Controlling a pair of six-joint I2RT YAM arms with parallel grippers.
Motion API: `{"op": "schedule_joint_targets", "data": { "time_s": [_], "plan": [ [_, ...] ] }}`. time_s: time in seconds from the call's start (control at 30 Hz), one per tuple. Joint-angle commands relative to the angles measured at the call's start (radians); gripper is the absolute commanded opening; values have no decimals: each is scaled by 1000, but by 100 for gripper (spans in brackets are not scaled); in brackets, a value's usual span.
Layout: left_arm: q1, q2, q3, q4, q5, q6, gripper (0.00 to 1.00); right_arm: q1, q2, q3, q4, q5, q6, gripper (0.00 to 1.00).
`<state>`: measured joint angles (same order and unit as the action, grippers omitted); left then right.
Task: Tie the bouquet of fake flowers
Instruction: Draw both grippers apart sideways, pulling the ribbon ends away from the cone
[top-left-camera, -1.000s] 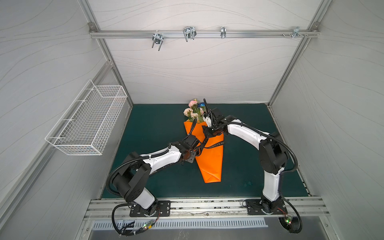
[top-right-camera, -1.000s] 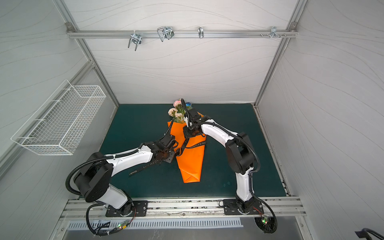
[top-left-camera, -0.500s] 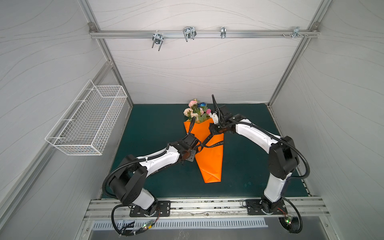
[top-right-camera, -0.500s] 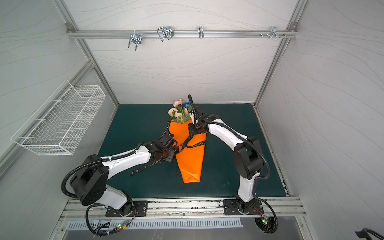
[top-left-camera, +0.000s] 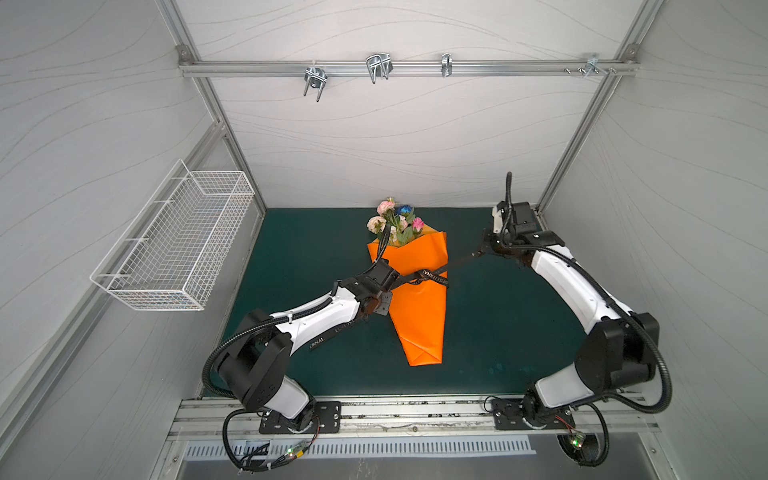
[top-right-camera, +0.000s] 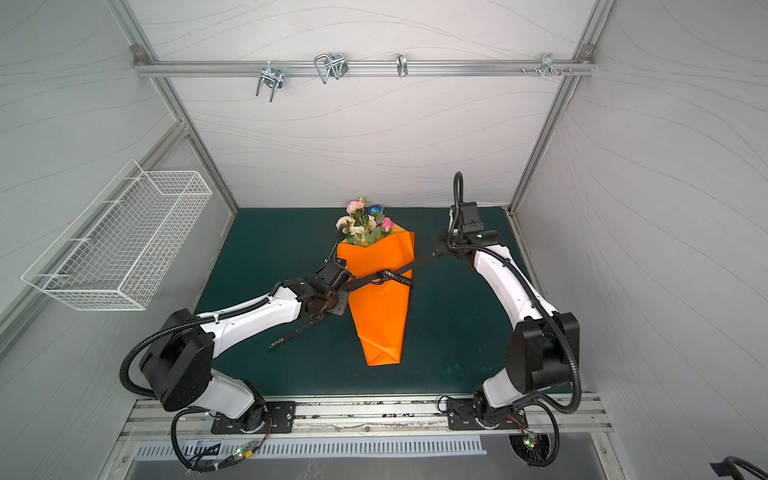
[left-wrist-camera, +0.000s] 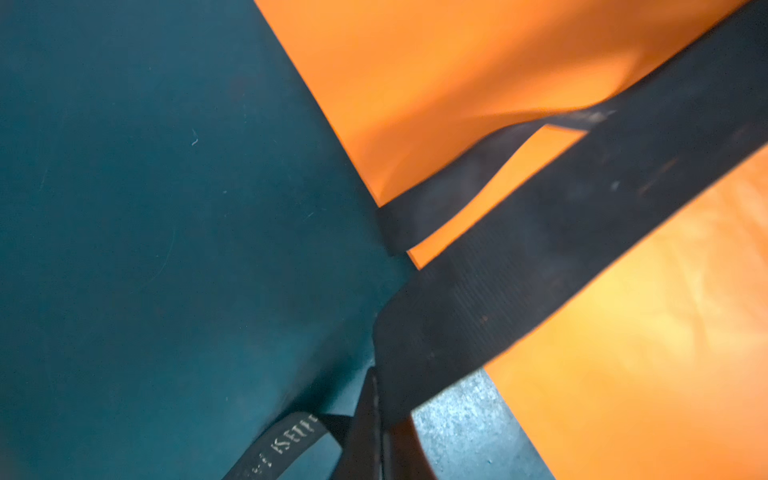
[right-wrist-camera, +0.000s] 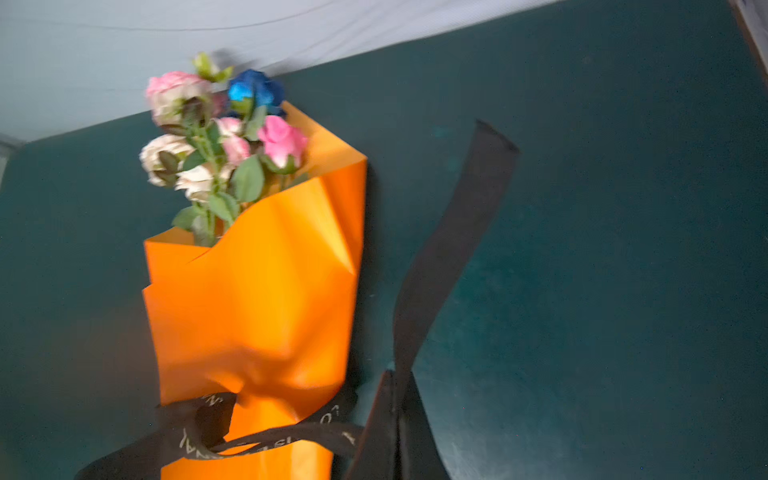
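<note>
The bouquet of fake flowers (top-left-camera: 395, 222) (top-right-camera: 365, 224) (right-wrist-camera: 224, 137), pink, cream and one blue bloom, pokes out of an orange paper cone (top-left-camera: 415, 307) (top-right-camera: 382, 316) (left-wrist-camera: 457, 62) lying on the mat. A black lettered ribbon (top-left-camera: 428, 275) (top-right-camera: 395, 275) (right-wrist-camera: 449, 241) crosses over the cone's middle in a loose knot. At the cone's left edge my left gripper (top-left-camera: 395, 281) (top-right-camera: 347, 283) (left-wrist-camera: 380, 415) is shut on one ribbon end. Off the cone's right side, my right gripper (top-left-camera: 478, 252) (top-right-camera: 436, 251) (right-wrist-camera: 395, 399) is shut on the other end, and the ribbon runs taut to it.
A white wire basket (top-left-camera: 174, 241) hangs on the left wall. A metal rail with hooks (top-left-camera: 376, 68) spans the back wall overhead. A loose ribbon tail (top-left-camera: 328, 336) lies on the green mat (top-left-camera: 316, 257) under my left forearm.
My right gripper has swung from beside the flowers out to the right, drawing its ribbon end taut. My left gripper has closed on the ribbon at the cone's left edge.
</note>
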<state>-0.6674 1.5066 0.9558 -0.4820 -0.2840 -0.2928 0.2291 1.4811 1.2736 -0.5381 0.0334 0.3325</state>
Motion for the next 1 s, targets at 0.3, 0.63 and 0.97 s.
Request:
{"op": "schedule_joint_targets", "data": {
  "time_s": [0.3, 0.63, 0.97],
  "plan": [
    [38, -35, -57, -61, 30, -142, 0, -48, -285, -263, -16, -31, 92, 0],
    [165, -78, -194, -10, 123, -281, 0, -237, -310, -358, -28, -100, 127, 0],
    [336, -8, -188, 91, 187, -331, 0, -371, -172, -354, 53, -181, 140, 0]
  ]
}}
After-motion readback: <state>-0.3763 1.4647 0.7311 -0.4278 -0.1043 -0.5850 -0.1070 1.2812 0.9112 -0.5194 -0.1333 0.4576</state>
